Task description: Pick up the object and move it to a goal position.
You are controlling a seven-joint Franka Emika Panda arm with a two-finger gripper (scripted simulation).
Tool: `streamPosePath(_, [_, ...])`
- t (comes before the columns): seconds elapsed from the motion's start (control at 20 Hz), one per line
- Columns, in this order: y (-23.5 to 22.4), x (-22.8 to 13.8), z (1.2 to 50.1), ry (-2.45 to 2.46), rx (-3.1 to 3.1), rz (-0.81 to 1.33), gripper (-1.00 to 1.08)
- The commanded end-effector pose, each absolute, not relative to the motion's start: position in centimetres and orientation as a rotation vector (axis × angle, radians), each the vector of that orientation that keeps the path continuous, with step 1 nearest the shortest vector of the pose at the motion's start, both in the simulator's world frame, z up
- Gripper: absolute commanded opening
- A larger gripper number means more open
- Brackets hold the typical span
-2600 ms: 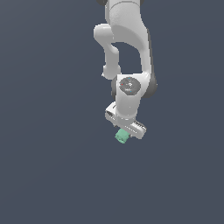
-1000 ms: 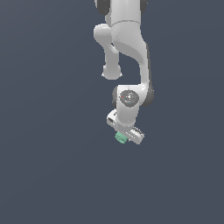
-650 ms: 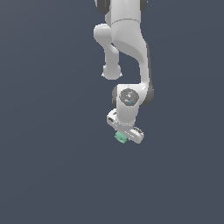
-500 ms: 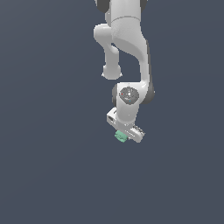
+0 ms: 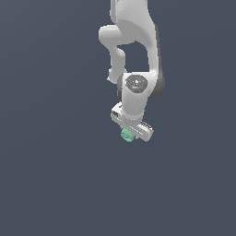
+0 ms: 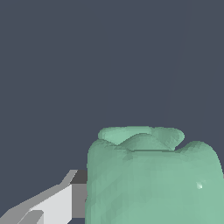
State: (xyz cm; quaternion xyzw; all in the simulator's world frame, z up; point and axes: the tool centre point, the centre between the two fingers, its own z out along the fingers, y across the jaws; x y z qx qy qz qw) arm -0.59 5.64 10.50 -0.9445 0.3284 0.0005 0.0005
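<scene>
The object (image 5: 126,135) is a small mint-green block with rounded, ridged sides, held under the white arm's hand in the exterior view. My gripper (image 5: 128,133) is shut on it, and most of the block is hidden behind the hand. In the wrist view the object (image 6: 153,179) fills much of the picture, with one white and grey finger (image 6: 57,203) pressed against its side. The other finger is hidden behind the block.
The white arm (image 5: 136,55) reaches down from the upper edge of the exterior view. Behind everything lies a flat, plain dark grey-blue surface (image 5: 55,175), with no other objects or edges in view.
The hand with the block has drifted slightly upward over the earlier frames. Before that, the hand came down and closed on the block.
</scene>
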Motion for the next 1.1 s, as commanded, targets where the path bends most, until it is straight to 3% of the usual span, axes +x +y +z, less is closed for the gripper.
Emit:
streamPosePath(0.0, [5.5,-1.2,12.7,1.032,-2.966,0.0,-1.0])
streamPosePath(1.05, [4.0,-6.6,33.8,1.035,-2.967,0.0,-1.0])
